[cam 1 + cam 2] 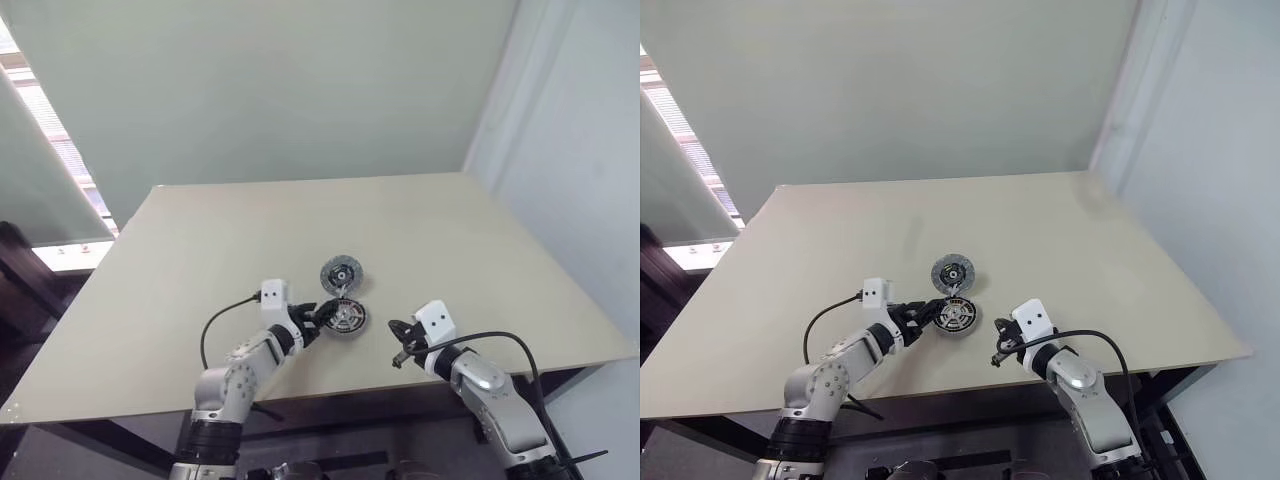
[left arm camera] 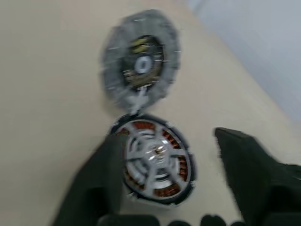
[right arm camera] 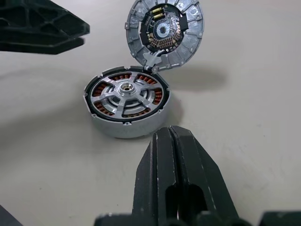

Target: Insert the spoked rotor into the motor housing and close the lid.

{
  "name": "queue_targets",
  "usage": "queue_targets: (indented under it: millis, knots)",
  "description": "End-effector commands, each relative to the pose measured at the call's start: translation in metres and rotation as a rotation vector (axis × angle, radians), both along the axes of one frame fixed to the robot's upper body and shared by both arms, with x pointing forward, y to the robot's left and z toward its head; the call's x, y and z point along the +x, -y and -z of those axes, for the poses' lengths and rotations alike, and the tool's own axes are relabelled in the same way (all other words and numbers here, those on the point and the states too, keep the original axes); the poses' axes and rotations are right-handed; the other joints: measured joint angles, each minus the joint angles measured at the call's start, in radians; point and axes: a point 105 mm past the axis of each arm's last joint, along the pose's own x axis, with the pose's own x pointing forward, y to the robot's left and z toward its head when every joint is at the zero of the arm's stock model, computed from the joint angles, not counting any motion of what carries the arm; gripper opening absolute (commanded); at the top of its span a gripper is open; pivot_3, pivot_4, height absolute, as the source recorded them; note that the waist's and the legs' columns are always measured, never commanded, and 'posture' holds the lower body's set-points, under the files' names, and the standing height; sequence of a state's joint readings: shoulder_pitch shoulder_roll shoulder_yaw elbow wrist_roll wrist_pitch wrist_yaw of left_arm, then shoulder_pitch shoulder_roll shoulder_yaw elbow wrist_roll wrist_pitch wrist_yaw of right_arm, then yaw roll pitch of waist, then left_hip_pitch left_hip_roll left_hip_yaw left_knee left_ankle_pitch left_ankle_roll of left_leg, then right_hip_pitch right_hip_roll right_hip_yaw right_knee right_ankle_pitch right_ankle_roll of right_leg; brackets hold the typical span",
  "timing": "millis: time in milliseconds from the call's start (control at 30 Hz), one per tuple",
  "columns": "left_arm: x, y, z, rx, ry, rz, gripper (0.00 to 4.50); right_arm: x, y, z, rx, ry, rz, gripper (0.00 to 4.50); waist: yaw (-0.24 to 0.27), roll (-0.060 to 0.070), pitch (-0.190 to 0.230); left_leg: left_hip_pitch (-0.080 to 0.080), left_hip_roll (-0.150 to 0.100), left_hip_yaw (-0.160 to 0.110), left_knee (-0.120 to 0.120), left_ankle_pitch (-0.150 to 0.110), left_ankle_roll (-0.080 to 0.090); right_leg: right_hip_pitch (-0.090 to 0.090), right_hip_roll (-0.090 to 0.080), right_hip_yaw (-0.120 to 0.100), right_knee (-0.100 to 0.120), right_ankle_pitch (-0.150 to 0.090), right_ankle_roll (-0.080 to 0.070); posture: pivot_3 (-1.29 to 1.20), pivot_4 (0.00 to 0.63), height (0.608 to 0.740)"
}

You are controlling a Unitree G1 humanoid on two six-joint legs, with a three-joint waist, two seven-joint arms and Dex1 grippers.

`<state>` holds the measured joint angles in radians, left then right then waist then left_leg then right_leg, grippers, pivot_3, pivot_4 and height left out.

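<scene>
The motor housing [image 3: 128, 128] lies flat on the table, near its front edge. The spoked rotor [image 3: 126, 88] sits inside it, silver spokes over the copper windings. The grey lid [image 3: 190, 33] stands tilted open behind the housing, joined to its rim at a small tab. My left gripper [image 2: 169, 139] is open and held up off the table to the left of the housing; its fingers are not yet around or against it. My right gripper [image 3: 170, 136] is shut and empty, a short way from the housing on the table's front side.
The beige table [image 1: 450, 240] stretches far behind the motor. Its front edge [image 1: 330, 392] lies just under both arms. Black cables loop off each wrist. A window and sill are beyond the table's left side, and a pale wall rises on its right.
</scene>
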<state>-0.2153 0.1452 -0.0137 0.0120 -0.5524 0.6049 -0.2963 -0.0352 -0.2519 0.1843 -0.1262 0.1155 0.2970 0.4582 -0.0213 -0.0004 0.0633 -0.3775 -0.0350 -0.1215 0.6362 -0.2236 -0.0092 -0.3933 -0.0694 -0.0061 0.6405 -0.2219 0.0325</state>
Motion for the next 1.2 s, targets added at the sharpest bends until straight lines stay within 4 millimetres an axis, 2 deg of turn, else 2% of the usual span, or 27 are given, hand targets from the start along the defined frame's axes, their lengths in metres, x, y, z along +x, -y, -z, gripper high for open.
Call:
queue_targets:
  millis: [33, 167, 200, 400, 467, 667, 800, 933, 1067, 1200]
  knots:
    - [0.01, 0.009, -0.011, 0.046, 0.099, 0.033, 1.77, 0.003, -0.003, -0.016, 0.012, 0.069, -0.002, 0.0, 0.0, 0.0, 0.0, 0.0, 0.0, 0.0, 0.0, 0.001, 0.001, 0.0, 0.0, 0.0, 0.0, 0.0, 0.0, 0.0, 0.0, 0.74]
    - [0.024, 0.018, -0.005, 0.119, 0.14, 0.029, 0.25, 0.003, -0.002, -0.017, 0.016, 0.071, 0.009, 0.0, 0.002, 0.0, 0.0, 0.0, 0.0, 0.0, 0.0, 0.001, 0.002, 0.0, 0.0, 0.0, 0.0, 0.0, 0.0, 0.0, 0.0, 0.74]
    - [0.026, 0.02, -0.003, 0.133, 0.149, 0.031, 0.02, 0.003, -0.002, -0.017, 0.016, 0.071, 0.01, 0.0, 0.004, 0.0, 0.0, 0.0, 0.0, 0.0, 0.0, 0.001, 0.002, 0.0, 0.0, 0.0, 0.0, 0.0, 0.0, 0.0, 0.0, 0.74]
    - [0.034, 0.041, 0.005, 0.168, 0.178, 0.078, 0.02, 0.003, -0.004, -0.017, 0.019, 0.075, 0.015, 0.0, 0.006, 0.0, 0.0, 0.0, 0.0, 0.0, 0.0, 0.001, 0.002, 0.0, 0.0, 0.0, 0.0, 0.001, 0.002, 0.0, 0.0, 0.74]
    - [0.036, 0.045, 0.014, 0.206, 0.164, 0.088, 0.02, 0.003, -0.004, -0.018, 0.02, 0.08, 0.02, 0.0, 0.006, 0.0, 0.0, 0.0, 0.0, 0.0, 0.0, 0.001, 0.002, 0.0, 0.0, 0.0, 0.0, 0.001, 0.002, 0.0, 0.0, 0.74]
    - [0.036, 0.043, 0.039, 0.285, 0.076, 0.075, 0.02, 0.003, -0.003, -0.019, 0.022, 0.084, 0.029, 0.0, 0.006, 0.0, 0.0, 0.0, 0.0, 0.0, 0.0, 0.001, 0.002, 0.0, 0.0, 0.0, 0.0, 0.002, 0.003, 0.0, 0.0, 0.74]
    - [0.034, 0.042, 0.042, 0.292, 0.068, 0.086, 0.02, 0.003, -0.002, -0.019, 0.024, 0.086, 0.037, 0.0, 0.006, 0.0, 0.0, 0.0, 0.0, 0.0, 0.001, 0.001, 0.002, 0.001, 0.0, 0.0, 0.0, 0.002, 0.003, 0.0, 0.0, 0.74]
    - [0.035, 0.042, 0.031, 0.236, 0.101, 0.085, 0.02, 0.004, -0.001, -0.021, 0.047, 0.086, 0.049, 0.0, 0.005, 0.0, 0.0, 0.0, 0.0, 0.0, 0.001, 0.001, 0.002, 0.001, 0.0, 0.0, 0.001, 0.002, 0.003, 0.0, 0.0, 0.74]
    - [0.031, 0.044, -0.002, 0.073, 0.201, 0.12, 0.02, 0.007, 0.0, -0.029, 0.1, 0.09, 0.067, 0.0, 0.005, 0.0, 0.0, 0.0, 0.0, 0.0, 0.001, 0.001, 0.002, 0.0, 0.0, 0.0, 0.001, 0.002, 0.003, 0.0, 0.0, 0.74]
    - [0.026, 0.025, -0.024, -0.021, 0.257, 0.09, 0.02, 0.01, 0.0, -0.035, 0.147, 0.069, 0.065, 0.0, 0.005, 0.0, 0.0, 0.0, 0.0, 0.0, 0.0, 0.001, 0.002, 0.0, 0.0, 0.0, 0.001, 0.002, 0.003, 0.0, 0.0, 0.74]
